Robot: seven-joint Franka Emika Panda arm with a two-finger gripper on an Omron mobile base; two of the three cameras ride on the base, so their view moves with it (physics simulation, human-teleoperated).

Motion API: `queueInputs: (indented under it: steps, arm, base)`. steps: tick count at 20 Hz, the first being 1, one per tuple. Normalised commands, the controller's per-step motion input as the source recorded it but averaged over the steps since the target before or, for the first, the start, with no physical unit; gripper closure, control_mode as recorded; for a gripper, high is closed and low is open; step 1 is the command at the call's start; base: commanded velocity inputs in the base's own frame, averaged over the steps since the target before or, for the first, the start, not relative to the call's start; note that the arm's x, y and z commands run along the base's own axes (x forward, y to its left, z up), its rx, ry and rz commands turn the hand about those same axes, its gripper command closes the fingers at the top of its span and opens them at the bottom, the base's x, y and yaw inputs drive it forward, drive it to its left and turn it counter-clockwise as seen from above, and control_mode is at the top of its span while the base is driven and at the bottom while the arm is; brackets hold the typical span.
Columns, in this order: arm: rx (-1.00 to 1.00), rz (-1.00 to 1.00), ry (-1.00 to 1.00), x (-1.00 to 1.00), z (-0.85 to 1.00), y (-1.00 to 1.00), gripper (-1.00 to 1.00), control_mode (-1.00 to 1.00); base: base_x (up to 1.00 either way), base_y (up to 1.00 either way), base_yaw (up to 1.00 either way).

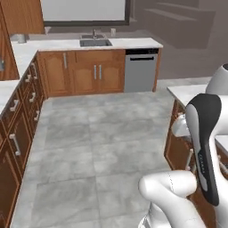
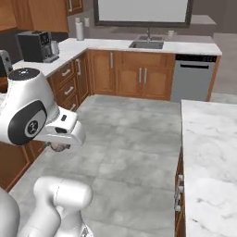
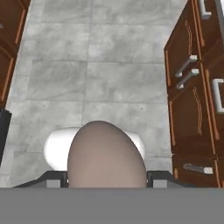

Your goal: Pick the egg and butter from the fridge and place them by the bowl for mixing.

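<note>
Brownish-grey speckled oval egg (image 3: 106, 155) clamped in end effector (image 3: 106, 179), grey tiled floor (image 3: 105, 65) beneath, brown wooden cabinets (image 3: 197, 87) alongside, white marble island counter (image 2: 208, 152) nearby.

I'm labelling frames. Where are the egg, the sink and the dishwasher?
egg (image 3: 106, 155), hand view, middle of its shell, held between the fingers.
sink (image 2: 146, 45), right base view, basin in the counter.
dishwasher (image 1: 140, 71), left base view, front panel.

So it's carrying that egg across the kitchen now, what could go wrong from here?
The egg sits in the end effector high above a hard tiled floor, so any slip would probably break it. It is smooth and round, held only at its sides. The marble island counter and its cabinets are close, so a swing could bump them.
</note>
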Motion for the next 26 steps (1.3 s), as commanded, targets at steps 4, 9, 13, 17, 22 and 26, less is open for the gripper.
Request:
queueInputs:
  steps: [4, 9, 13, 17, 22, 26]
  arm:
    - [0.0, 0.0, 0.0, 0.0, 0.0, 0.0, 1.0, 1.0]
    - [0.0, 0.0, 0.0, 0.0, 0.0, 0.0, 1.0, 1.0]
    - [0.0, 0.0, 0.0, 0.0, 0.0, 0.0, 1.0, 1.0]
    - [0.0, 0.0, 0.0, 0.0, 0.0, 0.0, 1.0, 1.0]
    - [0.0, 0.0, 0.0, 0.0, 0.0, 0.0, 1.0, 1.0]
    - [0.0, 0.0, 0.0, 0.0, 0.0, 0.0, 1.0, 1.0]
  base:
    - [1.0, 0.64, 0.12]
    - [1.0, 0.27, 0.12]
    - [1.0, -0.18, 0.11]
    - [1.0, -0.06, 0.34]
    - [1.0, -0.01, 0.63]
    - [0.95, -0.02, 0.79]
